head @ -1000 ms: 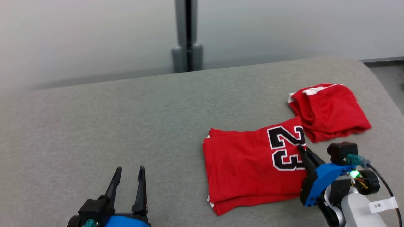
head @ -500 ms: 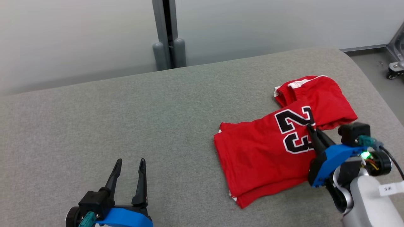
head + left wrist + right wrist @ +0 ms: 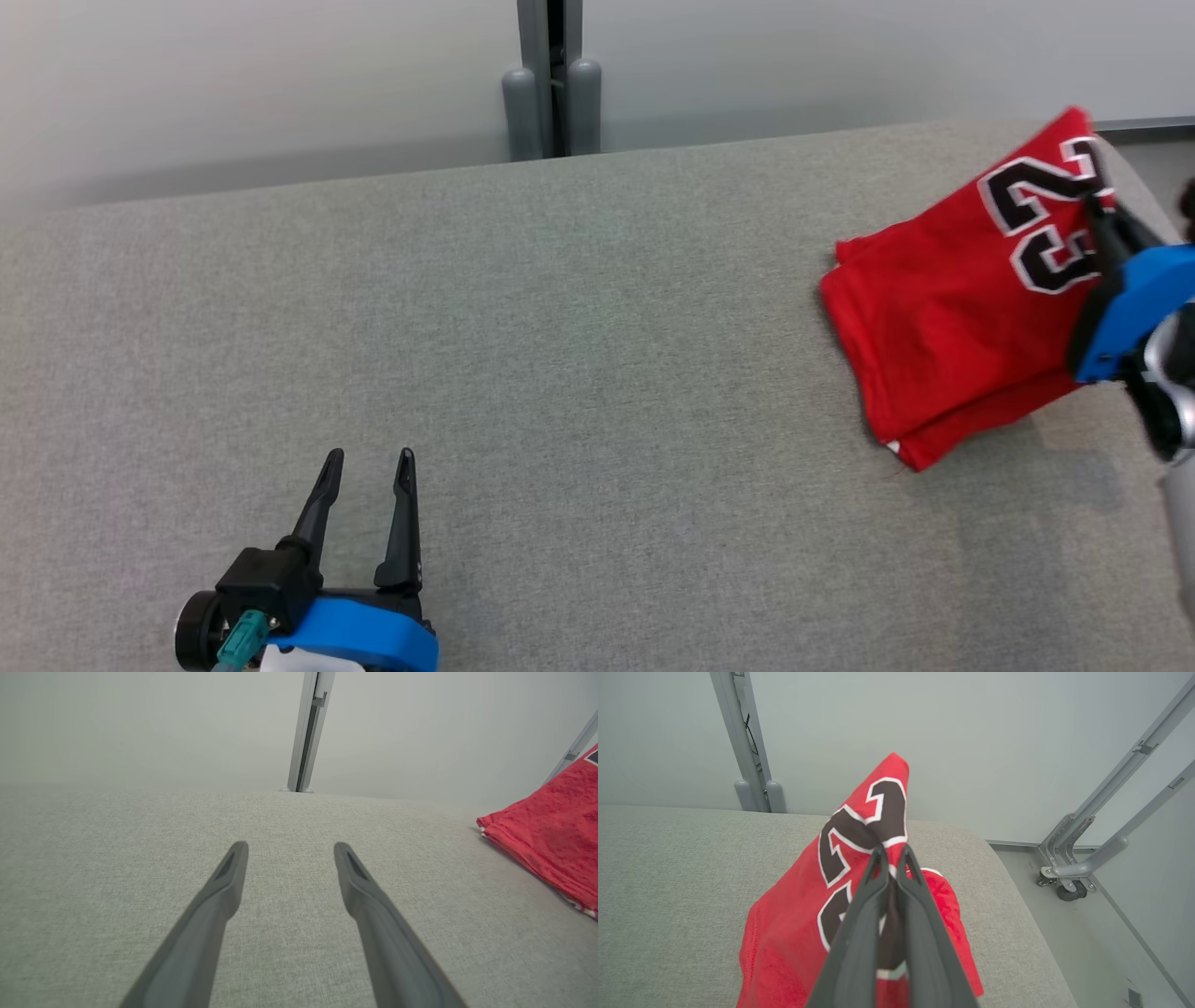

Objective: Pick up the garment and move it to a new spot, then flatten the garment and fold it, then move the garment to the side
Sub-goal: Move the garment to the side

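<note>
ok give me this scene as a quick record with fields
surface: grey fabric
garment: red jersey, folded, black 23, at the right end of the surface
right gripper: shut on the jersey by the number, that end raised
left gripper: open, holding nothing, over the surface
behind: pale wall, grey post

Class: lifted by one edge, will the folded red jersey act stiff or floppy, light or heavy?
Probably floppy: the red jersey drapes from the shut right gripper, its lower edge sagging toward the grey surface. Likely light: one thin pinch lifts it.
</note>
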You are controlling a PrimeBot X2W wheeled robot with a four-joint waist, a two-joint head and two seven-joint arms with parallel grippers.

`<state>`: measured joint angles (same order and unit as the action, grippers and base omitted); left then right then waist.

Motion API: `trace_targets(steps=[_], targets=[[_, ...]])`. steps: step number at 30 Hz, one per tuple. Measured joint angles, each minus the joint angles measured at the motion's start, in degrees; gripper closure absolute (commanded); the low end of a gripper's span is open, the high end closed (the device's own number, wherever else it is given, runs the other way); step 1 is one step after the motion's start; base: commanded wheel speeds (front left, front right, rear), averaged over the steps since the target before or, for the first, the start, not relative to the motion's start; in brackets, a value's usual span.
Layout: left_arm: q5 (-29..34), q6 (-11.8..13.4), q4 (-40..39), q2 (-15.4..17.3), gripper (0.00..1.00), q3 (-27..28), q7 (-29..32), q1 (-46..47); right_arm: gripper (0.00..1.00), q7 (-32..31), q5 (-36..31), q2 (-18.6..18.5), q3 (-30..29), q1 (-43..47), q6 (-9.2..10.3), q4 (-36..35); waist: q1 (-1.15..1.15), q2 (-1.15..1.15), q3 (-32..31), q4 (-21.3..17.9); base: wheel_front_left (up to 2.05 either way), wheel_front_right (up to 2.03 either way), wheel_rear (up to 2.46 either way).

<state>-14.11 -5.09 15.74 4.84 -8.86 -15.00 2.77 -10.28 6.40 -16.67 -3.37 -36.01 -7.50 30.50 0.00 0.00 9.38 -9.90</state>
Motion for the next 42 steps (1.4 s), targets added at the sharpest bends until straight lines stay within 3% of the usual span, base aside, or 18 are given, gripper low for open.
trace_targets(steps=[5, 6, 7, 8, 16, 28, 38, 42], targets=[[0.12, -0.08, -0.05, 0.32, 0.0, -0.1, 0.0, 0.74, 1.0, -0.21, -1.92, -3.13, -6.3, -0.55, 0.01, 3.5, 0.0, 0.0, 1.5, 1.19, 0.0, 0.0, 0.0], [0.18, -0.08, -0.11, 0.4, 0.0, -0.09, 0.0, 0.9, 0.9, 0.19, -2.37, -3.22, -7.64, -0.58, 0.0, 4.31, 0.0, 0.0, 1.8, 1.38, 0.0, 0.0, 0.0], [0.18, -0.08, -0.13, 0.47, 0.0, -0.11, 0.0, 0.92, 0.59, 0.69, -2.86, -3.26, -8.99, -0.62, 0.0, 5.23, 0.0, 0.0, 2.09, 1.55, 0.0, 0.0, 0.0], [0.19, -0.08, -0.09, 0.53, 0.0, -0.12, 0.0, 0.93, 0.0, 1.26, -3.55, -3.18, -10.39, -0.6, 0.0, 6.09, 0.0, 0.0, 2.33, 1.75, 0.0, 0.0, 0.0], [0.27, -0.1, 0.47, 0.63, 0.0, -0.86, 0.01, 1.41, 0.0, 6.81, -8.42, -0.05, -16.21, -0.57, 0.01, 10.39, 0.0, 0.0, 2.45, 2.91, 0.0, 0.0, 0.0], [-1.51, 0.53, 0.9, 0.2, 0.0, 0.67, 0.01, 0.97, 0.0, 14.64, -7.09, 5.75, -9.33, 0.96, 0.01, 9.21, 0.0, 0.0, -2.64, 6.97, 0.0, 0.0, 0.0], [-3.35, 1.89, 1.87, -0.82, 0.0, 3.04, 0.0, -2.04, 0.0, 22.08, -5.91, 12.65, -7.32, 15.55, 0.0, 1.75, -0.01, 0.0, -7.14, 11.65, 0.0, 0.0, 0.0], [-3.12, 2.08, 2.37, -1.02, 0.0, 3.01, 0.0, -3.03, 0.0, 23.15, -5.13, 13.67, -6.33, 22.19, 0.01, -1.81, -0.01, 0.0, -8.24, 12.35, 0.0, 0.0, 0.0]])
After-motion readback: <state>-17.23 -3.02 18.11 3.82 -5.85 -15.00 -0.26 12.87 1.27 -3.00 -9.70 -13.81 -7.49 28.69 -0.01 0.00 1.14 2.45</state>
